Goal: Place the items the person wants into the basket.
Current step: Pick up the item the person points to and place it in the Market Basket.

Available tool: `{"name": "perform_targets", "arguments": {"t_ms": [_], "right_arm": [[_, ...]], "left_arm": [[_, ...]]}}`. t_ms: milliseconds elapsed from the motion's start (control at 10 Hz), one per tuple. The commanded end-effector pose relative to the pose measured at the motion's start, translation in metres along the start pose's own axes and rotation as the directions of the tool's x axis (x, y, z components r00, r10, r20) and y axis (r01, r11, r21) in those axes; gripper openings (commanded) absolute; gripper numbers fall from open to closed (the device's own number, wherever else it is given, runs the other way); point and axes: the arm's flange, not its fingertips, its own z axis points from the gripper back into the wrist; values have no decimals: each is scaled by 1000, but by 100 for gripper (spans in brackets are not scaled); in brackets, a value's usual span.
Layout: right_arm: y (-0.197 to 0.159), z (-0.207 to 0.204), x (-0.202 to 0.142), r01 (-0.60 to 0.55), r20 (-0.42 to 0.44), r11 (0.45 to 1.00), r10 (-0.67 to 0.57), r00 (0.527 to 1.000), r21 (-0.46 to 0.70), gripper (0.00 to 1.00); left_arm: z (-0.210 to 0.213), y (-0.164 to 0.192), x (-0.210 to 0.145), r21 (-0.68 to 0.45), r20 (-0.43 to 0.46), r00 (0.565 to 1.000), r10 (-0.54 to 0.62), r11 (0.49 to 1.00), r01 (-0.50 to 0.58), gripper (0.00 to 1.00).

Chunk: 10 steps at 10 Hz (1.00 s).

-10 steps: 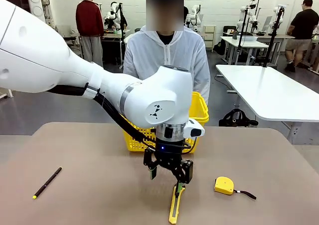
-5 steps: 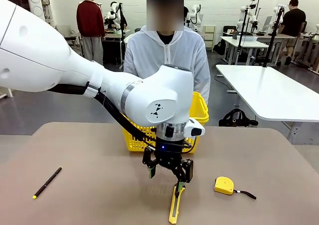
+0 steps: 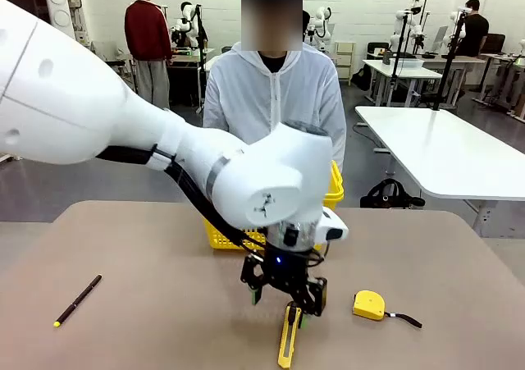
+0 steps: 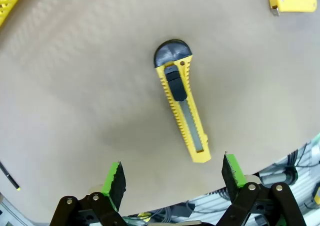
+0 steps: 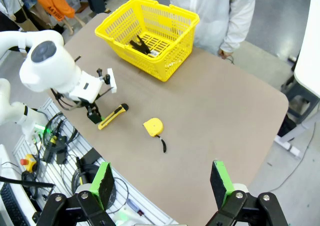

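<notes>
One basket [image 3: 332,191], centre frame behind the left arm; one person [image 3: 275,91] beyond it. Left gripper [image 3: 284,295] spread wide above one utility knife [image 3: 287,339], bottom centre; right gripper [image 5: 161,185] also wide. One tape measure [image 3: 369,305] lower right, one pen [image 3: 78,300] lower left.

Illumination is bright, even and diffuse, consistent with overhead room lighting. In the front view the left arm [image 3: 123,132] is rendered near white with mild highlight loss along its upper shell. Shadows on the bench [image 3: 148,304] are soft and low in contrast. In the left wrist view a faint, broad shadow lies beside the utility knife [image 4: 182,108], and the bench texture appears slightly smeared toward the upper left. Both wrist views show wide-angle curvature at the edges; the right wrist view is sharp throughout
</notes>
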Motion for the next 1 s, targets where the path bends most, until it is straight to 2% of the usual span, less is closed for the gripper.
{"name": "perform_targets", "arguments": {"t_ms": [0,100,400,800,900], "right_arm": [[-1,-1,0,-8,7,1000,8,1000,16,100],[-1,-1,0,-8,7,1000,8,1000,16,100],[-1,-1,0,-8,7,1000,8,1000,16,100],[-1,-1,0,-8,7,1000,8,1000,16,100],[-1,-1,0,-8,7,1000,8,1000,16,100]], "left_arm": [[-24,-12,0,25,53,997,61,998,-62,100],[-37,-24,-9,21,68,991,114,993,-116,100],[-48,-22,-9,-16,155,963,221,975,-221,100],[-57,-22,-8,13,138,964,228,973,-232,100],[-58,-23,-8,24,135,968,213,976,-218,45]]}}
